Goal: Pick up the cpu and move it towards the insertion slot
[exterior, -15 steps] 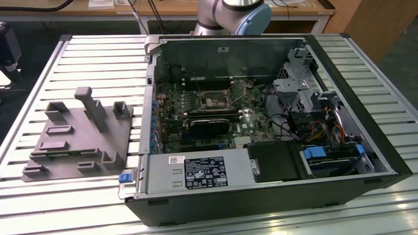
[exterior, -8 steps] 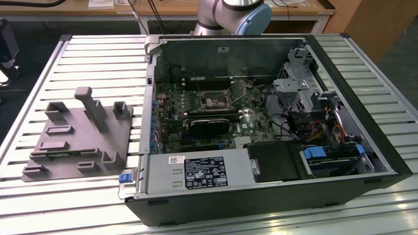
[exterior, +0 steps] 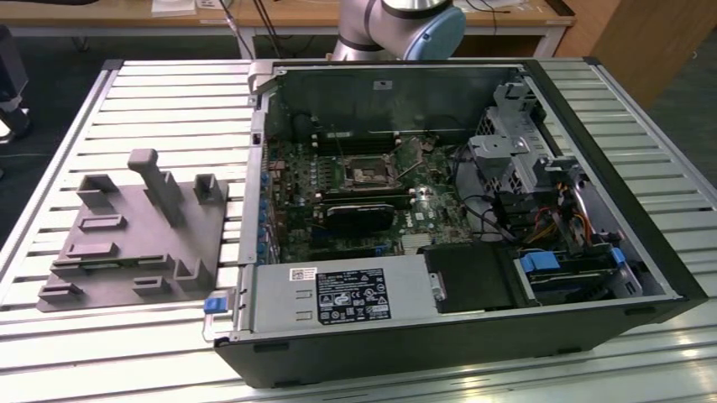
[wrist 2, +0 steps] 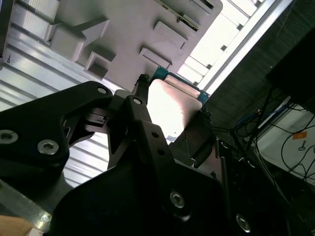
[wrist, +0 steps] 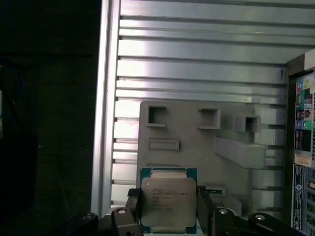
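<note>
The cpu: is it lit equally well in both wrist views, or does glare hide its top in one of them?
No. In the second wrist view glare washes the top of the cpu almost white, and the gripper is a dark silhouette against it; in the first wrist view the cpu is evenly lit, its metal top and darker rim distinct.

Setup's on a slatted aluminium table (exterior: 168, 101), and the slats catch pretty strong glare near the front. Dark floor (exterior: 67, 63) around it, looks like carpet. Behind there's a wooden desk (exterior: 90, 12) with a white frame, plus a wooden cabinet (exterior: 650, 50) at the exterior view's right.
</note>
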`<state>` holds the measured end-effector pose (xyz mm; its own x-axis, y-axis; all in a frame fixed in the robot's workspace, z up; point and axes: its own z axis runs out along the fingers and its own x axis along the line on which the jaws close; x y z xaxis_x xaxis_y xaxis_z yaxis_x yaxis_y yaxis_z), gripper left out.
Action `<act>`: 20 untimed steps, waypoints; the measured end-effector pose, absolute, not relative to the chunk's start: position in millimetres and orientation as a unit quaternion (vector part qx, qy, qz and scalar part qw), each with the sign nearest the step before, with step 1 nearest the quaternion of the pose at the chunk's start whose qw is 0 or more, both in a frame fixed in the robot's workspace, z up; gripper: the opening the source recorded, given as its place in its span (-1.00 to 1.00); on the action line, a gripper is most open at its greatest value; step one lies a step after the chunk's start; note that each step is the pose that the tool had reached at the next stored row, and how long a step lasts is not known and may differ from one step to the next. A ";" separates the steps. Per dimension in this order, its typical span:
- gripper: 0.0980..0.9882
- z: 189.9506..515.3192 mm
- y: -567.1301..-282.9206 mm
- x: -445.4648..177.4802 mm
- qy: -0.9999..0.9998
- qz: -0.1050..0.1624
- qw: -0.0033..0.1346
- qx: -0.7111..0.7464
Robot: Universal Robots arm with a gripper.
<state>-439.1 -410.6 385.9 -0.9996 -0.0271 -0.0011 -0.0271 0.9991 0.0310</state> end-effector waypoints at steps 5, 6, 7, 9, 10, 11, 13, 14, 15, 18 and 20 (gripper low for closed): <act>0.00 390.6 -410.5 -439.1 1.000 0.016 0.000 -0.014; 0.00 391.8 -410.5 -439.1 1.000 0.015 0.000 -0.014; 0.00 392.9 -410.4 -439.1 1.000 0.016 0.000 -0.014; 0.00 395.4 -410.3 -439.1 1.000 0.016 0.000 -0.014; 0.00 397.1 -410.3 -439.1 1.000 0.016 0.000 -0.014; 0.00 398.6 -410.3 -439.1 1.000 0.016 0.000 -0.014; 0.00 401.8 -410.3 -439.1 1.000 0.016 0.000 -0.014; 0.00 403.5 -410.3 -439.1 1.000 0.016 0.000 -0.014; 0.00 405.3 -410.3 -439.1 1.000 0.016 0.000 -0.014; 0.00 411.1 -410.3 -439.1 1.000 0.016 0.000 -0.014; 0.00 415.1 -410.3 -439.1 1.000 0.016 0.000 -0.014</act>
<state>-439.1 -410.3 415.1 -0.9996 -0.0271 -0.0011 -0.0271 0.9992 0.0310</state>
